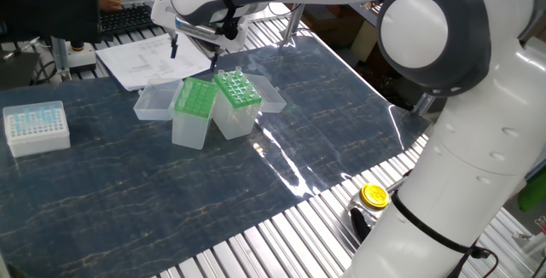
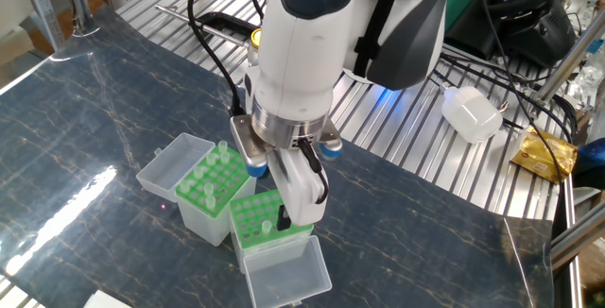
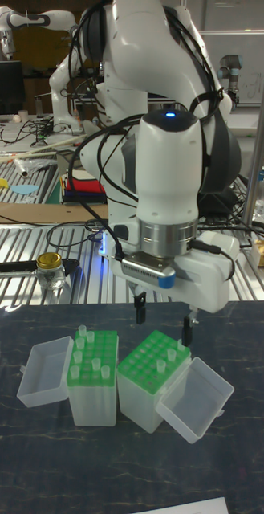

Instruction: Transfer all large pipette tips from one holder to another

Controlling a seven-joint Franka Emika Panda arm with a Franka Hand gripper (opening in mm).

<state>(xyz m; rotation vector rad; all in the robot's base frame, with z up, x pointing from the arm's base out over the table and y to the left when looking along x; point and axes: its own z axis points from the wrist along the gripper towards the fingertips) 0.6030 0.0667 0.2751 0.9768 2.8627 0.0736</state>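
Several whitish large pipette tips [image 3: 87, 345] stand upright in the narrower box [image 3: 93, 391]; the hand [image 3: 163, 312] hangs spread.

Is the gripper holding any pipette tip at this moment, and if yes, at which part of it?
No, nothing is held. The gripper is open, its two fingers spread apart above the green-topped boxes, with nothing between them.

1. The white arm reaches across the table with its wrist pointing straight down.
2. The gripper [image 3: 163, 316] hangs above the table surface, fingers vertical.
3. Its two dark fingers [image 3: 140, 309] stand spread wide apart, holding nothing.
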